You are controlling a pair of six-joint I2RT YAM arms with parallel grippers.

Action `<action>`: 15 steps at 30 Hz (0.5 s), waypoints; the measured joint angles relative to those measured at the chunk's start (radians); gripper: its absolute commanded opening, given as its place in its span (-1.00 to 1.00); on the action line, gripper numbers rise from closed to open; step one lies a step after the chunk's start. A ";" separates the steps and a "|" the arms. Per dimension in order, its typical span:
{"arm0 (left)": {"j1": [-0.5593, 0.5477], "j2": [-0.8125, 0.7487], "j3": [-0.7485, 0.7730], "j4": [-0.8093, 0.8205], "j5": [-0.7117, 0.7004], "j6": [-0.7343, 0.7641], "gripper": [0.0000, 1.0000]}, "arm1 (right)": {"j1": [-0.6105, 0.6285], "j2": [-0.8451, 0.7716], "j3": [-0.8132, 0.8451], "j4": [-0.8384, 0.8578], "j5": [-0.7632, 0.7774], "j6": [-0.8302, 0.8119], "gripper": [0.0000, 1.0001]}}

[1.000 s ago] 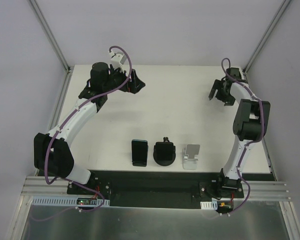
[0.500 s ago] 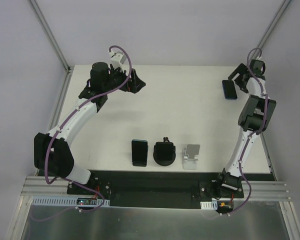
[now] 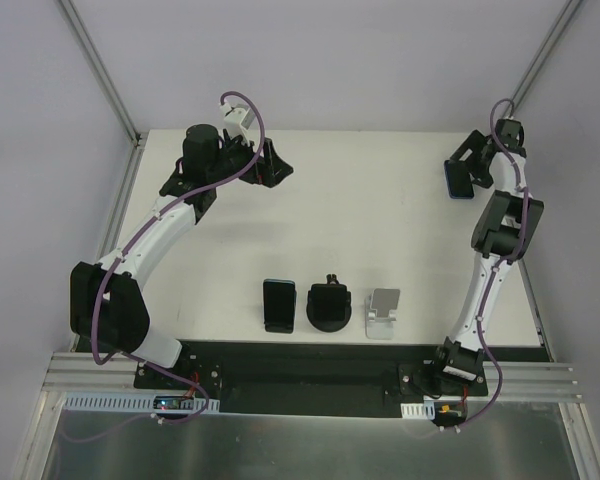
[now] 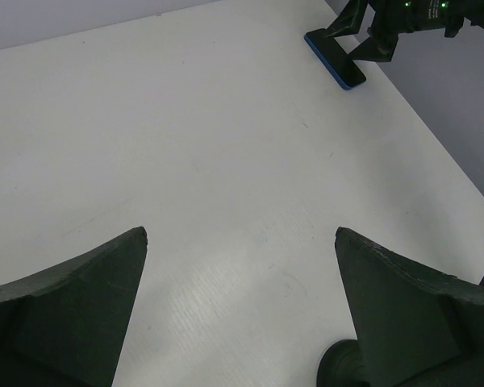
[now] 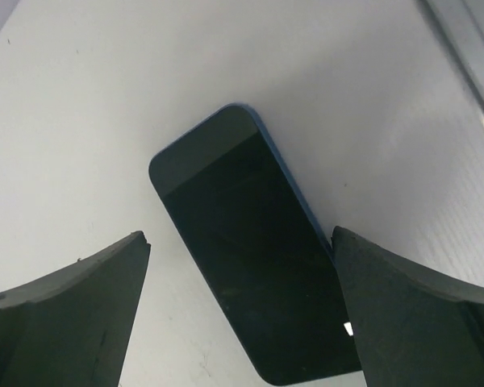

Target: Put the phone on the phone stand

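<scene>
A dark-screened phone with a blue edge (image 3: 460, 180) lies flat on the white table near the back right corner. It shows large in the right wrist view (image 5: 250, 258) and small in the left wrist view (image 4: 335, 58). My right gripper (image 3: 474, 160) hovers just behind it, open, and the fingers straddle the phone (image 5: 238, 235) without touching it. A silver phone stand (image 3: 384, 313) sits at the front, right of centre. My left gripper (image 3: 273, 166) is open at the back left, holding nothing (image 4: 240, 234).
A black round holder (image 3: 329, 305) and a second dark phone (image 3: 278, 305) sit left of the silver stand near the front edge. Grey walls with metal posts close in the table on three sides. The right table edge lies close beside the blue phone.
My right gripper has pulled back from over the blue phone toward the back right corner and opened a little wider. The phone now lies uncovered. The left arm has not moved.
</scene>
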 measured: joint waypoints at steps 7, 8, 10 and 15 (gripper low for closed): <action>0.000 0.000 0.000 0.008 0.005 -0.002 0.98 | 0.054 0.003 0.046 -0.161 0.062 -0.108 0.97; 0.000 0.000 0.000 0.008 0.008 -0.002 0.98 | 0.062 0.003 0.050 -0.179 0.073 -0.118 0.97; 0.000 0.000 0.000 0.011 0.011 -0.003 0.98 | 0.075 0.005 0.063 -0.217 0.090 -0.131 0.97; 0.000 0.000 0.000 0.014 0.017 -0.003 0.98 | 0.109 0.050 0.148 -0.309 0.178 -0.176 0.83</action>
